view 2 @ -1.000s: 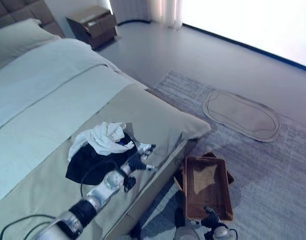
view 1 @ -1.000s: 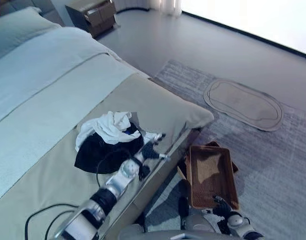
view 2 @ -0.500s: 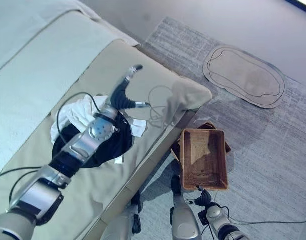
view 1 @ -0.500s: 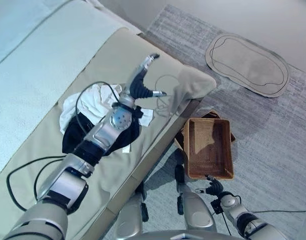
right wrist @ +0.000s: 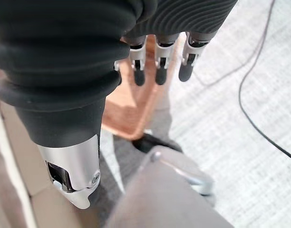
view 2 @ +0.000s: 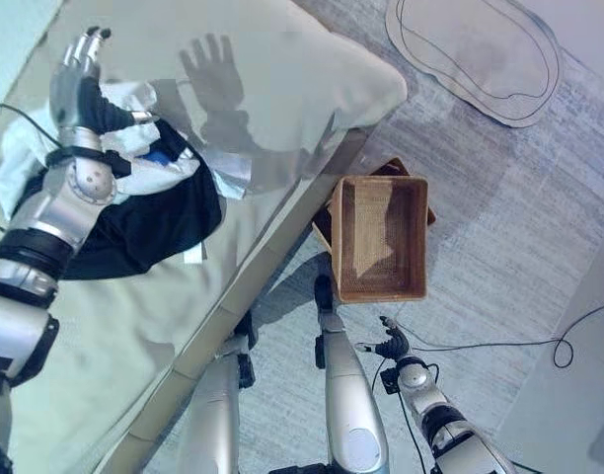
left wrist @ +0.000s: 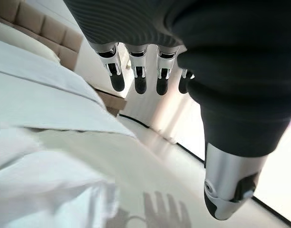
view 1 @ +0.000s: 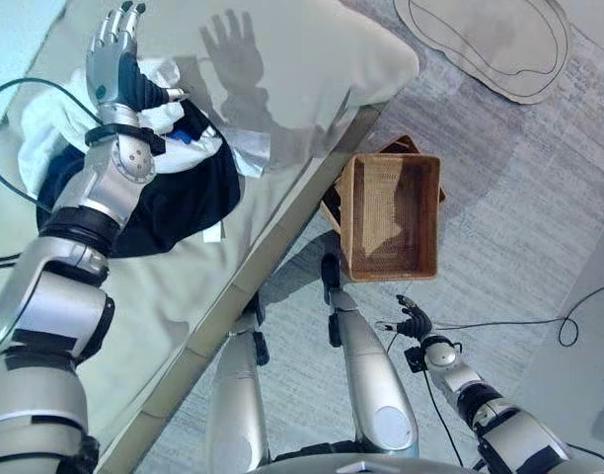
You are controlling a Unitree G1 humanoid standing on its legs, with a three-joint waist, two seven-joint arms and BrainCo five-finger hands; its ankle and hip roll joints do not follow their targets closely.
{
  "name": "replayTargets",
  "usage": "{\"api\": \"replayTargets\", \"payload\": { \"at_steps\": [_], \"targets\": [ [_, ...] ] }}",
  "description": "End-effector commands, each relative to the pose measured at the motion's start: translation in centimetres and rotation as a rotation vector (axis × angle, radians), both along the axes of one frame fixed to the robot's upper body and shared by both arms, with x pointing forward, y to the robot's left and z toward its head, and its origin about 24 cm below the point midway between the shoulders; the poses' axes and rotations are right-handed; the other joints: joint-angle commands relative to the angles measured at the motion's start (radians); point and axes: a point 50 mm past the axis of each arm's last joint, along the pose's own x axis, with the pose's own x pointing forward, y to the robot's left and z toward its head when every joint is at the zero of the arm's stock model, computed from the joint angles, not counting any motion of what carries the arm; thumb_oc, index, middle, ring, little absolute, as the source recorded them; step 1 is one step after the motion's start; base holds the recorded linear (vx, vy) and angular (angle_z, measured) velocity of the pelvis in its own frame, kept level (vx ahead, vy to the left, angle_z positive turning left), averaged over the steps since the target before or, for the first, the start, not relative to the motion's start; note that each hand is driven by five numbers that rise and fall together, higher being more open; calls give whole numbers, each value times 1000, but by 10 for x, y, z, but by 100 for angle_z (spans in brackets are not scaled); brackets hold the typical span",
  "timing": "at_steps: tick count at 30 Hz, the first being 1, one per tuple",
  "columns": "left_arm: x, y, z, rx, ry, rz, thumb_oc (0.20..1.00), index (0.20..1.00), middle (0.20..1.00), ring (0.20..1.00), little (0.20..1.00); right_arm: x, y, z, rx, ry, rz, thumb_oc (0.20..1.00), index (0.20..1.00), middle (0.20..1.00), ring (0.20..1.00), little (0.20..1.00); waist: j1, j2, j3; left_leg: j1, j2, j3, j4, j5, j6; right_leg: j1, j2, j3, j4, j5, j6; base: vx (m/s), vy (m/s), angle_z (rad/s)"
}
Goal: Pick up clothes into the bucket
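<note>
Reaching | left hand released, raised above clothes on bed | lower, clench deep, carry to basket

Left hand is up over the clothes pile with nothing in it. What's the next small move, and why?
Probably lower the left hand onto the white and dark clothes and curl its fingers round the cloth. The hand is open, raised above the pile on the bed, holding nothing, and the basket on the floor has no clothes in it.
</note>
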Motion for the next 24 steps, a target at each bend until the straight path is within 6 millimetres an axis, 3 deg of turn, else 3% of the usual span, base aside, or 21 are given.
{"api": "replayTargets", "payload": {
  "at_steps": [1, 9, 10, 11, 12, 19, 20, 21, 22, 23, 24],
  "targets": [
    [-13, 25, 38, 13, -96, 87, 1000, 1000, 1000, 1000, 1000, -8, -10, 1, 9, -32, -21, 1000, 1000, 1000, 1000, 1000, -4, -10, -26, -98, -38, -27, 200, -112, 44, -8, -14, 3, -45, 5, 56, 0, 0, 0],
    [-11, 49, 40, -48, 8, 191, 1000, 1000, 1000, 1000, 1000, -4, -5, 4, 59, -60, -34, 1000, 1000, 1000, 1000, 1000, -9, -20, -10, -223, -30, -43, 292, -136, 52, -104, -3, -2, -26, 12, 57, 9, 3, 0],
    [-11, 55, 39, -68, 28, 212, 1000, 1000, 1000, 1000, 1000, -3, -4, 5, 63, -62, -35, 1000, 1000, 1000, 1000, 1000, 0, -11, -11, -232, -18, -51, 312, -179, 48, -112, 10, 0, -17, -12, 62, 0, 0, 0],
    [-11, 55, 40, -67, 25, 212, 1000, 1000, 1000, 1000, 1000, -2, -4, 5, 64, -64, -35, 1000, 1000, 1000, 1000, 1000, -9, -20, -8, -246, -27, -42, 306, -143, 53, -123, -1, -1, -25, 15, 58, 77, 26, -4],
    [-11, 56, 39, -81, 32, 218, 1000, 1000, 1000, 1000, 1000, -1, -3, 6, 69, -70, -32, 1000, 1000, 1000, 1000, 1000, 0, -14, -9, -244, -15, -54, 323, -184, 49, -120, 13, -3, -16, -11, 63, -4, -9, -4],
    [-10, 60, 45, -229, 48, 209, 1000, 1000, 1000, 1000, 1000, 4, 3, 8, 95, -78, -37, 1000, 1000, 1000, 1000, 1000, 11, -30, 8, -282, -11, -59, 349, -193, 55, -139, 18, -12, -35, 4, 68, 10, -1, 0],
    [-12, 68, 44, -269, 59, 215, 884, 884, 884, 884, 884, 5, 3, 9, 101, -82, -39, 1000, 1000, 1000, 1000, 1000, 11, -32, 10, -287, -10, -60, 352, -194, 55, -140, 19, -12, -37, 6, 69, 0, 0, 0],
    [-11, 67, 44, -352, 51, 185, 523, 523, 523, 523, 523, 4, 4, 8, 107, -73, -45, 1000, 1000, 1000, 1000, 1000, 12, -34, 16, -292, -12, -62, 351, -194, 55, -142, 19, -18, -44, 11, 70, 0, 0, 0],
    [-11, 67, 44, -353, 51, 184, 354, 354, 354, 354, 354, 4, 4, 8, 107, -73, -45, 1000, 1000, 1000, 1000, 1000, 12, -34, 16, -292, -12, -62, 351, -194, 55, -142, 19, -18, -44, 11, 70, 0, 0, 0],
    [-13, 70, 47, -402, 34, 160, 200, 200, 200, 200, 200, 1, 3, 5, 103, -56, -50, 1000, 1000, 1000, 1000, 1000, 17, -32, 19, -293, -14, -66, 348, -192, 56, -140, 18, -22, -52, 15, 70, 0, 0, 0],
    [-13, 70, 47, -403, 34, 160, 200, 200, 200, 200, 200, 1, 3, 5, 103, -56, -50, 1000, 1000, 1000, 1000, 1000, 16, -32, 19, -293, -14, -66, 347, -192, 56, -140, 18, -23, -52, 16, 70, 0, 0, 0]
  ]
}}
